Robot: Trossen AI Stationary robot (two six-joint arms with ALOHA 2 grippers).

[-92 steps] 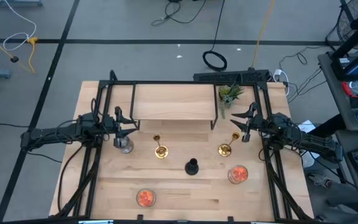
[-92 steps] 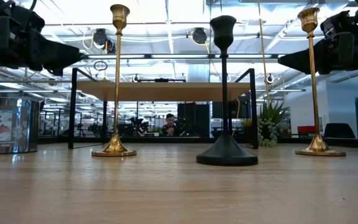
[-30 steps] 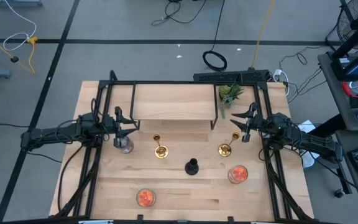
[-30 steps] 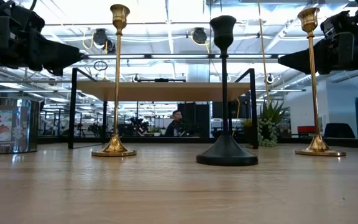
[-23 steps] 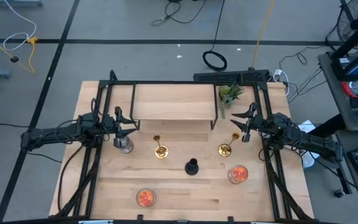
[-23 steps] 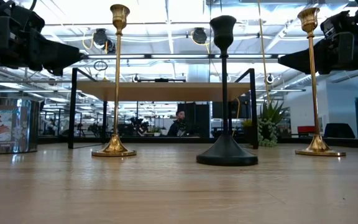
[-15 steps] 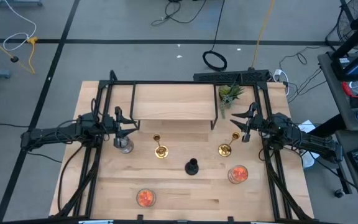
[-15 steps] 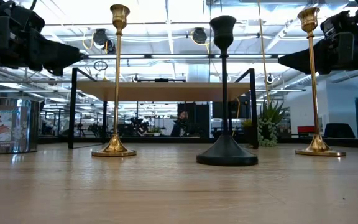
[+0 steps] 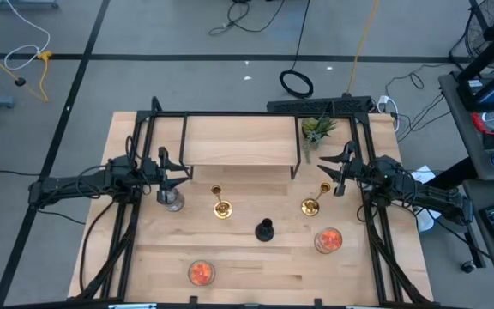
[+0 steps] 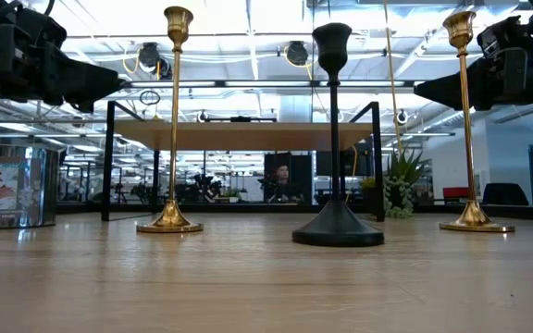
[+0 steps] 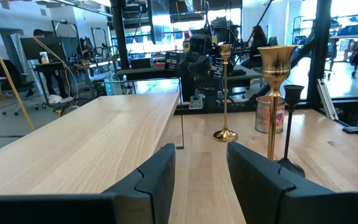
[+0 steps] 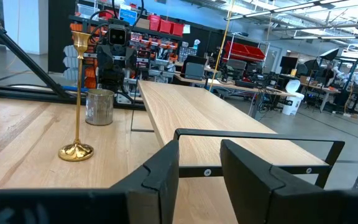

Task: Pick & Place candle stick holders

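Nothing on the surface [image 9: 256, 266] had changed across the last few seconds: arms, candlesticks and jars all sat where they were; only a person far back in the room had shifted in the low view. Task likely not begun, no holder touched.

Left end effector [image 9: 181, 172] hovered at the left side, fingers [image 11: 160, 177] parted with a narrow gap, holding nothing. Just ahead of it and slightly toward the front edge stood the left gold candlestick [image 9: 220, 206], upright, apart from the fingers; a silver tin [image 9: 171, 201] sat just below the end effector.

Right end effector [image 9: 334, 172] hovered at the right side, fingers [image 12: 166, 165] also parted, empty. Right gold candlestick [image 9: 313, 202] stood upright very near it, just toward the front edge, not touching. Black candlestick [image 9: 266, 229] stood between the two end effectors, further toward the front edge, well apart from both.

Raised wooden shelf [image 9: 240, 142] stood between the end effectors, toward the back; potted plant [image 9: 316, 131] behind the right one. Two orange-filled jars [image 9: 328, 240] [image 9: 200, 272] sat near the front edge.

Probable next step: one end effector closing on its nearest gold stem.
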